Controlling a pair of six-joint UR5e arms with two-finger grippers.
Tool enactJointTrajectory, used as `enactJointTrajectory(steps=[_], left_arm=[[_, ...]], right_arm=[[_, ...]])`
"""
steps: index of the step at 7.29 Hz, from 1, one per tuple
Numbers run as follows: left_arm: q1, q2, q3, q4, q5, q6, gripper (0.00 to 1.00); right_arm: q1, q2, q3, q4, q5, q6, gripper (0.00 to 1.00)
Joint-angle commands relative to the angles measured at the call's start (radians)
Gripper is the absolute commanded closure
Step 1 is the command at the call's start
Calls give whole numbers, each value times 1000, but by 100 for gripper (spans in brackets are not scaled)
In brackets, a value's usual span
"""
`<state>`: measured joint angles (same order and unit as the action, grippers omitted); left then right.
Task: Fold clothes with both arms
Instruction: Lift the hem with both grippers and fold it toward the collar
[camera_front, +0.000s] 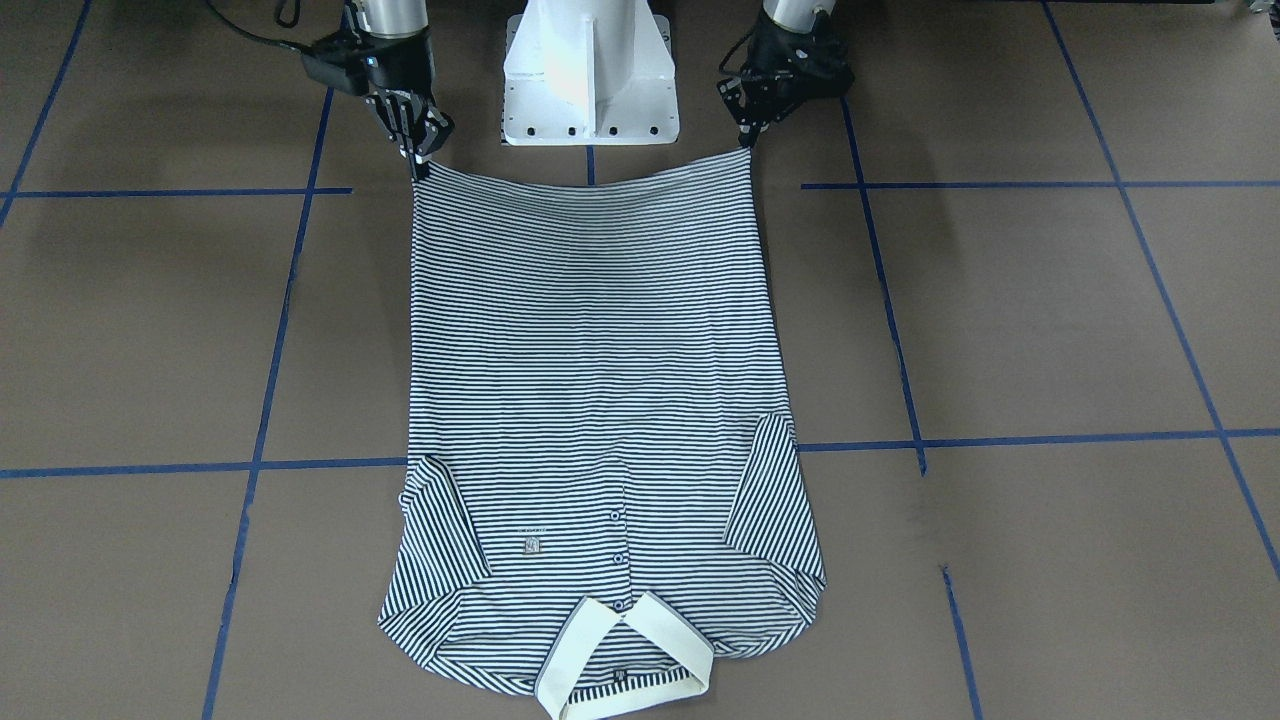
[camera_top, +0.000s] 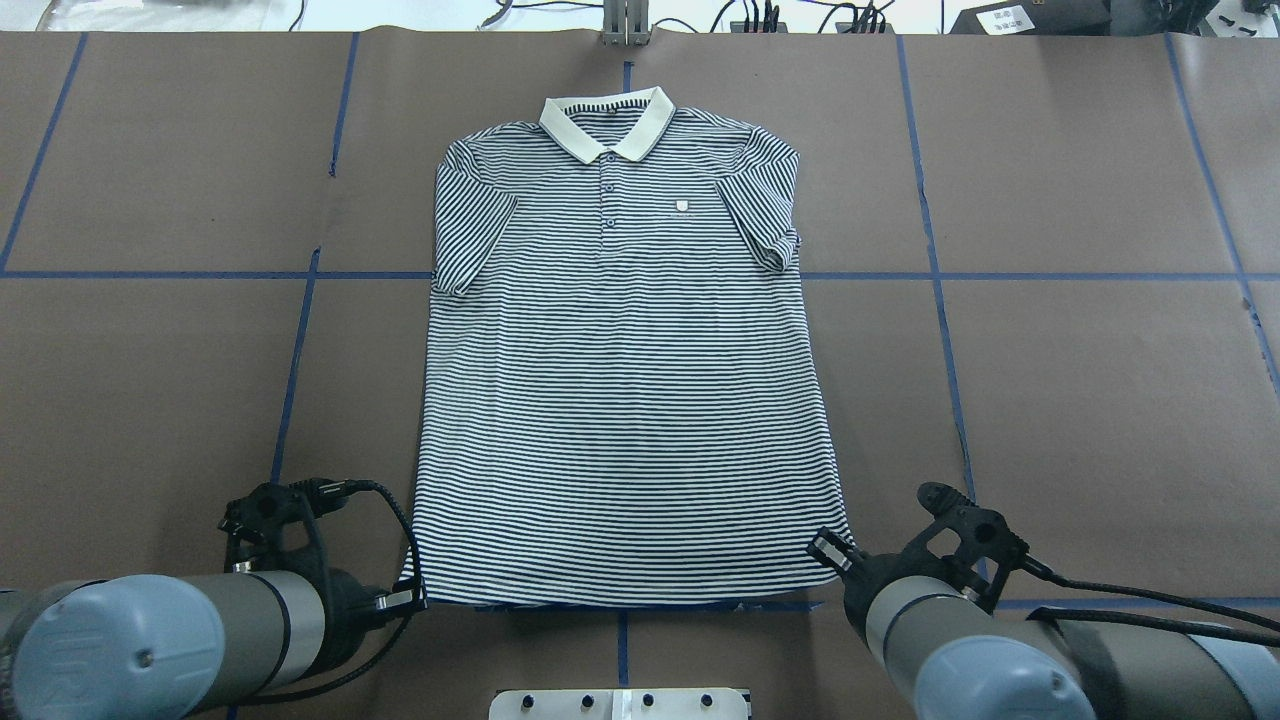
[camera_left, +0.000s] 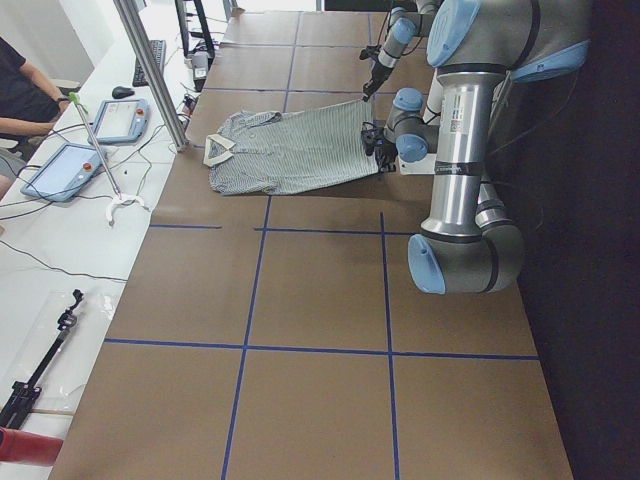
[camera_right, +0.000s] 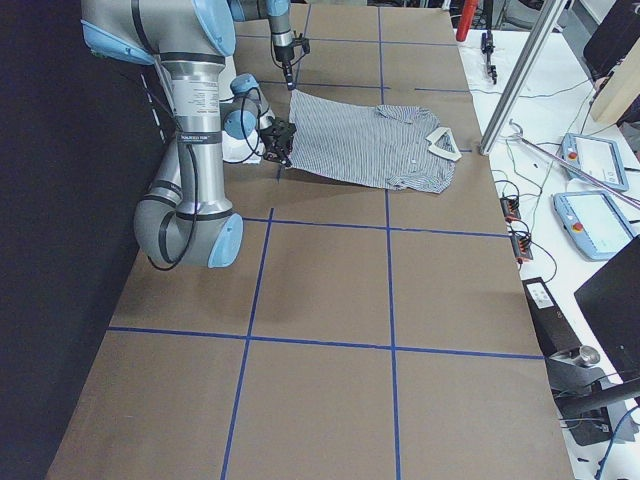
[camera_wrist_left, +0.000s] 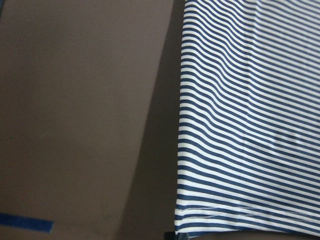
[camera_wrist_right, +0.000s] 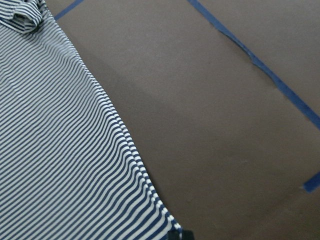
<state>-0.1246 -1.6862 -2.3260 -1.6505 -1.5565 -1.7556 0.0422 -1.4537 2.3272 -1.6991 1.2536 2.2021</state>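
Note:
The striped polo shirt (camera_top: 620, 380) lies face up and spread flat on the brown table, its cream collar (camera_top: 606, 122) at the far side and its hem toward the robot. My left gripper (camera_top: 412, 598) is shut on the hem's left corner. My right gripper (camera_top: 835, 555) pinches the hem's right corner. In the front-facing view the left gripper (camera_front: 748, 148) and the right gripper (camera_front: 420, 165) hold the hem sagging between them. Both wrist views show the shirt edge (camera_wrist_left: 250, 125) (camera_wrist_right: 60, 150) slightly off the table, with a shadow beside it.
The white pedestal base (camera_front: 590, 80) stands just behind the hem, between the arms. Blue tape lines (camera_top: 300, 330) grid the brown table. A side bench with tablets (camera_left: 120, 118), a metal post (camera_left: 150, 70) and a seated person (camera_left: 20, 90) lies past the collar end.

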Motion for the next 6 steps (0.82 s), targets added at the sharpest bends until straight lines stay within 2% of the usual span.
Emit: enactJointTrajectory(steps=[1,2,3,4,5,6], left_arm=[[33,-18,-151,151,-2,-62,100],[17,-47,-94,155,-4,-45,100],[-107,-149,-13,152,-5,15,100],[-222,-262,104,149,-10,147,100],[-289,-276,197,103,-7,244,100],[-353,-277,271,22,-7,334,100]], right_arm=[[-16,-17,185,-138,12,-1,100],[11,16,173,-142,13,-16,100],[100,115,97,-142,20,-119,100],[205,253,-40,-145,45,-259,100],[306,304,-174,-128,106,-336,100],[373,328,-260,-76,122,-434,100]])
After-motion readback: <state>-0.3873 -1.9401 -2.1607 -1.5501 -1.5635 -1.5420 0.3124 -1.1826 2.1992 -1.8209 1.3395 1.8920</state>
